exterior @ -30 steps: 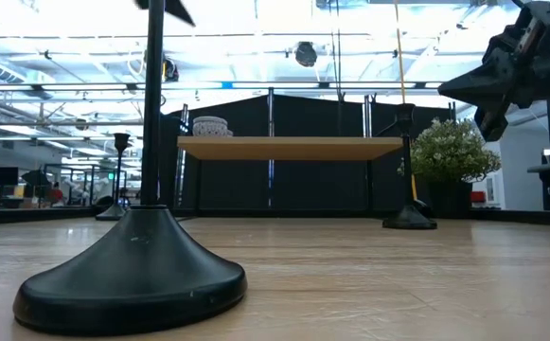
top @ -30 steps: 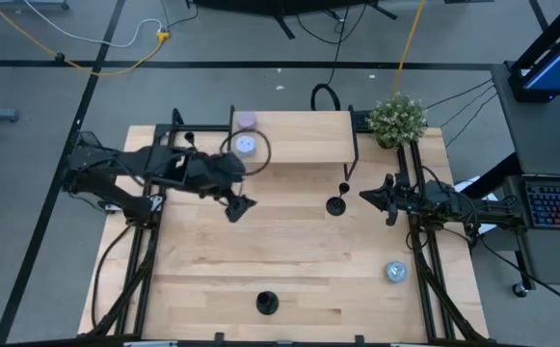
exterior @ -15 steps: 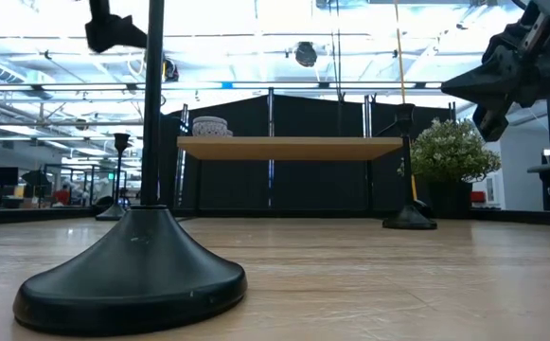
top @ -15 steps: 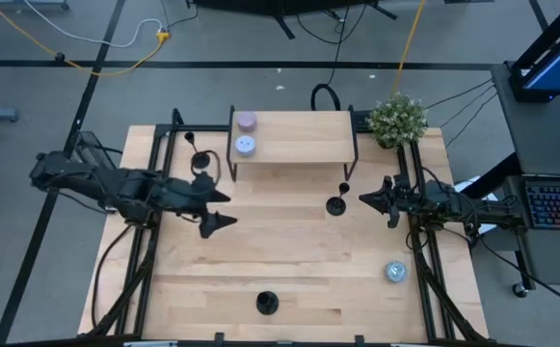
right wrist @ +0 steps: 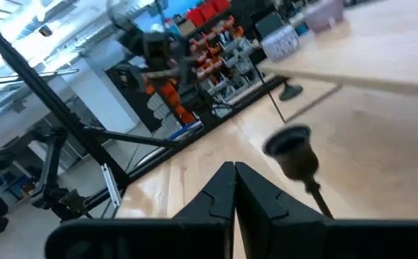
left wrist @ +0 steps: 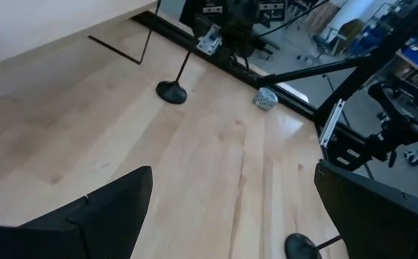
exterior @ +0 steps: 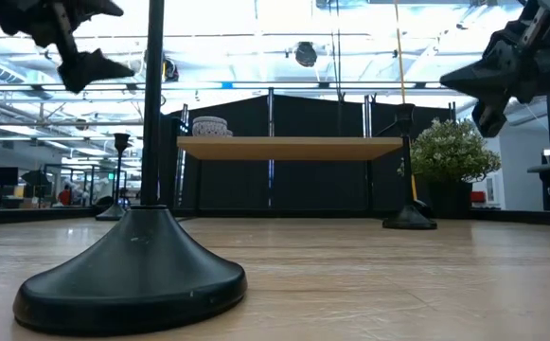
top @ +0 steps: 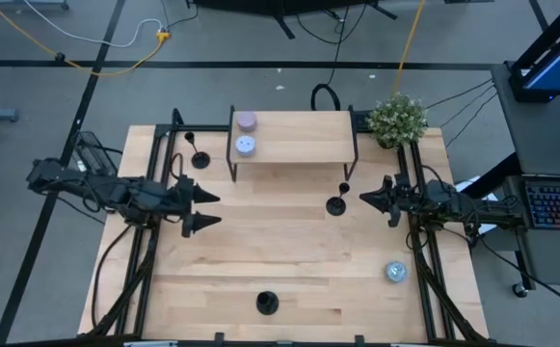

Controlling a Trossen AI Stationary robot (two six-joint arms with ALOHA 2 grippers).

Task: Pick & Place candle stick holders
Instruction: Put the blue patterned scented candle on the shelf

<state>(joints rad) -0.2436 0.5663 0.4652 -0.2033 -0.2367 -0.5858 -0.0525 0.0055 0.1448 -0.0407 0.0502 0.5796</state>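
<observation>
Three black candle stick holders stand upright on their round bases. One (top: pixel 200 159) is at the far left beside the shelf. One (top: pixel 335 204) is right of centre and shows in the right wrist view (right wrist: pixel 291 147). One (top: pixel 267 304) is near the front edge and looms in the low view (exterior: pixel 133 275). My left gripper (top: pixel 206 209) is open and empty above the left part of the table, fingers pointing right. My right gripper (top: pixel 363 198) is shut and empty, just right of the centre-right holder, pointing at it.
A low wooden shelf (top: pixel 308 145) at the far side carries a lilac tin (top: pixel 246 120) and a pale blue tin (top: pixel 246 145). Another tin (top: pixel 395 273) lies at the near right. A potted plant (top: pixel 398 118) stands at the far right corner.
My left gripper has drawn back from beside the shelf toward the table's left edge, staying open. The far-left holder, which the arm covered before, now shows in the high view. My right arm has kept still.
</observation>
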